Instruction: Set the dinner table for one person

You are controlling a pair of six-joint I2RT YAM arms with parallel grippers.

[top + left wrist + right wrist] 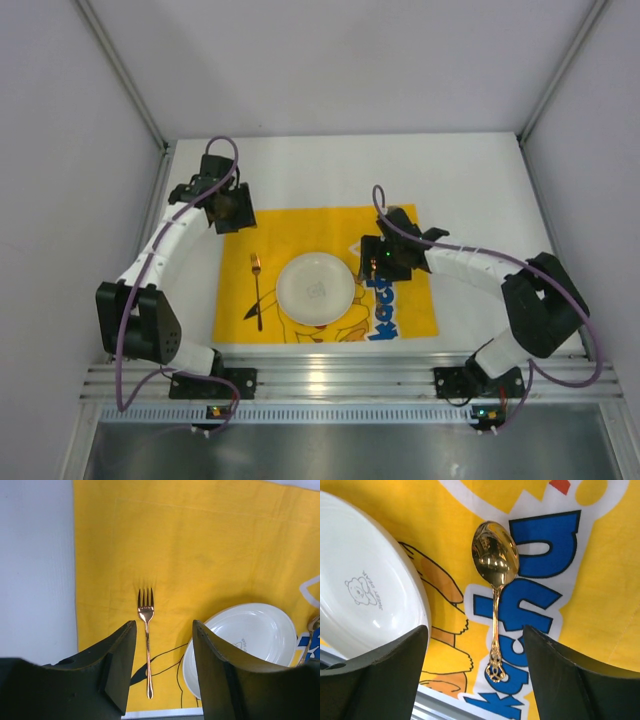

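Note:
The white dinner table (pixel 330 165) carries a yellow printed placemat (pixel 300 225). On the mat are a white plate (pixel 315 288), a copper fork (pixel 257 290) to its left and a gold spoon (pixel 495 595) to its right on blue lettering. My left gripper (pixel 232 208) is open and empty above the mat's far left corner; the left wrist view shows the fork (pixel 147 640) and the plate (pixel 255 630) below it. My right gripper (pixel 385 260) is open and empty just above the spoon, with its jaws standing either side of the handle and apart from it.
Aluminium rails (pixel 340 375) run along the near edge by the arm bases. Grey walls and slanted frame posts (pixel 125 75) close in the left, right and back. The plate's rim (pixel 365 595) lies close beside my right gripper's left finger.

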